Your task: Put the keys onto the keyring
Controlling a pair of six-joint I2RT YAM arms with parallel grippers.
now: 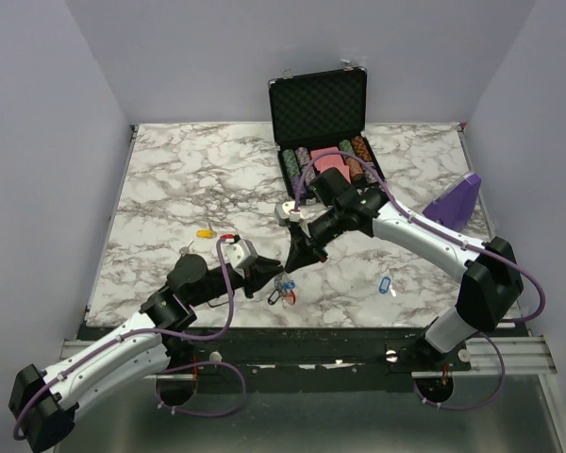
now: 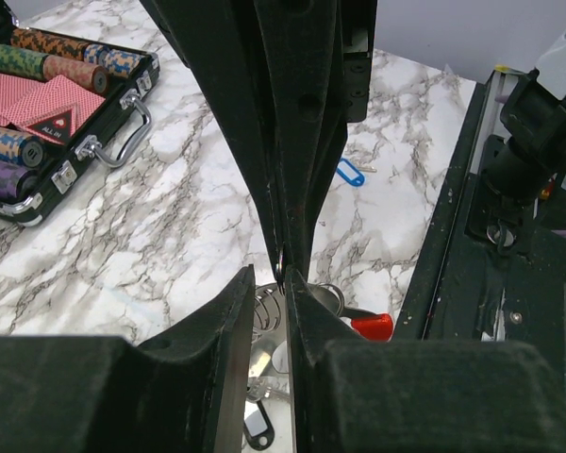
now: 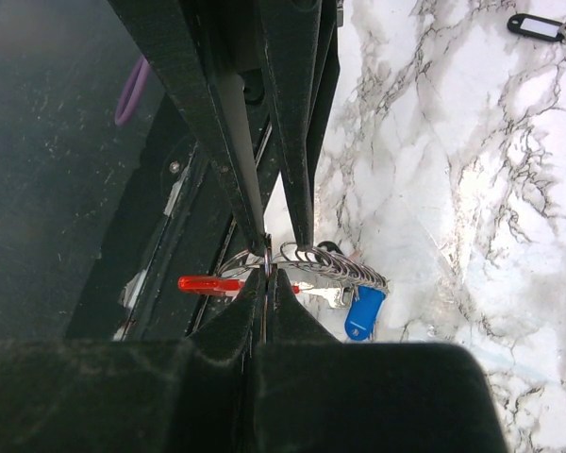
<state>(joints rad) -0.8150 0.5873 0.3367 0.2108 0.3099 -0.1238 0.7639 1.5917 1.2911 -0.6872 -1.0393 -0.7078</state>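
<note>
Right gripper (image 3: pixel 265 274) pressed together, pinching thin silver wire ring (image 3: pixel 332 269) at red-and-silver oval keyring (image 1: pixel 281 291), front centre. Left gripper (image 2: pixel 268 291) narrow around it, grip unclear. Blue-tagged key (image 3: pixel 363 314) seems on; yellow-tagged key (image 1: pixel 205 232) and light-blue-tagged key (image 1: pixel 386 283) still loose.

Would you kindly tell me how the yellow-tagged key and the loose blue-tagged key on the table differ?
The yellow-tagged key lies on the left half of the table; the blue-tagged key lies on the right, nearer the front edge. Their tags differ: yellow against light blue. Both lie loose, off the keyring.

Grey-veined white marble table (image 1: pixel 170 189), red-and-silver keyring (image 3: pixel 208 283) (blue-tagged key (image 3: pixel 363 316))
</note>
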